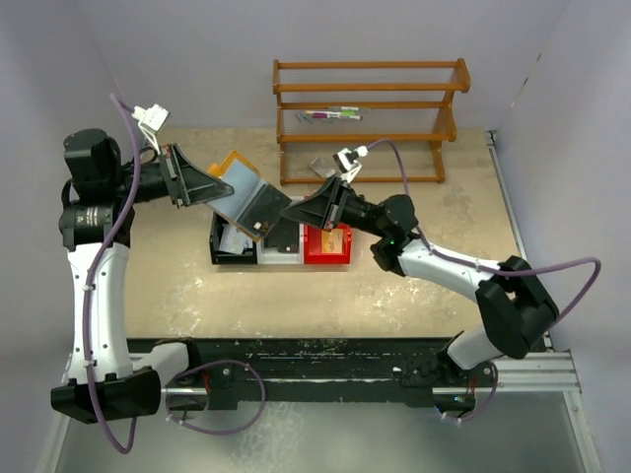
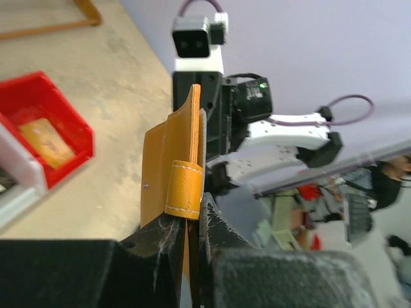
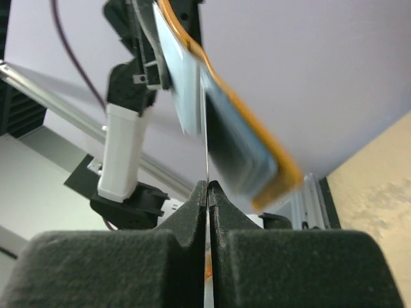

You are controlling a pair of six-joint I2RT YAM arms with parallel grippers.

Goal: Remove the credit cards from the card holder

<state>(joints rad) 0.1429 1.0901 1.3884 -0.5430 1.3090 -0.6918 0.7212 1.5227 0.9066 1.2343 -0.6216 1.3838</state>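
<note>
**Q:** Beige counter [image 1: 394, 296], grey walls, got it. Where's the card holder [image 2: 168, 173] though?

**A:** Up off the counter. The left claw [image 2: 191, 234] is clamped tight on its left edge, and it's opened up right in front of the right claw [image 3: 207, 190]. That one's pinched fully closed on a thin credit card [image 3: 207, 154] sticking out of the holder, with the red bin [image 1: 327, 260] just below it.

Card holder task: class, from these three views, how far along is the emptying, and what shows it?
Partway: an orange card-like item lies in the red bin. In hand: the left gripper holds the card holder aloft; the right gripper pinches a thin card by its edge beside it. Left: draw that card clear and bin it; whether more remain inside is hidden.
</note>
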